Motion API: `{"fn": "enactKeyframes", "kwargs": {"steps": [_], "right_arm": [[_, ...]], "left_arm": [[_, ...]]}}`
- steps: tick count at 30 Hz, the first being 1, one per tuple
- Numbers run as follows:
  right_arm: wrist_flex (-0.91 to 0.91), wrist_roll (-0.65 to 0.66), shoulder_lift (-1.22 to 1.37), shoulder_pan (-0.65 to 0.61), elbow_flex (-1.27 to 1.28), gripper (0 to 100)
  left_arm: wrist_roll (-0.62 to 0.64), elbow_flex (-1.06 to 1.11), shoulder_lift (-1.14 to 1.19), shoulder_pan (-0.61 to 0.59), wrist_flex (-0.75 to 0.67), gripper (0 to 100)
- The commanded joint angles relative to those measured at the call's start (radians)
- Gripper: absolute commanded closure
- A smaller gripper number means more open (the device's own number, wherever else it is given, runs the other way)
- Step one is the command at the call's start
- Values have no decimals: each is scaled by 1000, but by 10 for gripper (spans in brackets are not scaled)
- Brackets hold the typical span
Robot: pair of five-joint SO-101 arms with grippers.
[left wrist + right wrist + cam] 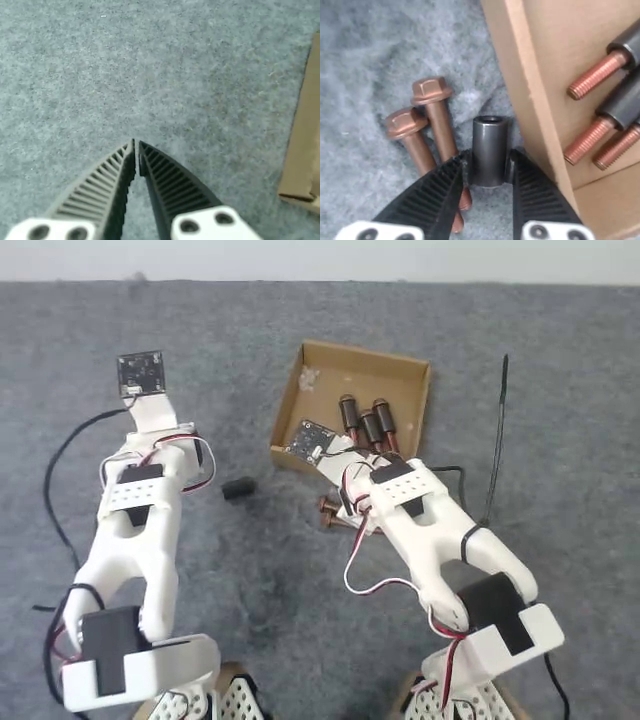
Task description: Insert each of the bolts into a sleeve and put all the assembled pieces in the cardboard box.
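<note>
The left tool (pixel 136 146) has its ribbed fingers pressed together, holding nothing, above the bare grey felt of the tabletop (pixel 230 360), well apart from the task's things. To its right a loose sleeve (pixel 237 489), short and black, lies on its side between the two arms. Further right, two copper bolts (pixel 437 125) with hexagonal flanged heads lie side by side on the felt, almost touching each other. Just beside them the right tool (pixel 487 161) is open around a dark sleeve (pixel 490 145), one finger on each side of it, with the sleeve's open end pointing away from the wrist. This sleeve sits between the nearer bolt and the outer wall of the cardboard box (pixel 530 75). The box is open at the top and holds three assembled pieces (pixel 370 426) in a row, each a black sleeve with a copper threaded end sticking out. A thin black strap tail sticks out from the right arm, right of the box.
</note>
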Motion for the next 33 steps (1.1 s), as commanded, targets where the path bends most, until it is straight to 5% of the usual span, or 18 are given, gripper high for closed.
{"fn": "enactKeyframes", "kwargs": {"steps": [1,11,17,24,33], "right_arm": [[5,12,5,-31,-44,859],[5,14,4,-5,-41,983],[21,8,-1,1,-38,992],[41,-26,-25,33,-31,992],[31,-196,-226,101,77,992]], "left_arm": [[-8,-27,-14,20,3,983],[-8,21,-52,91,3,987],[-6,240,-315,276,9,987],[-6,344,-658,477,292,987],[-5,292,-443,624,235,987]]}}
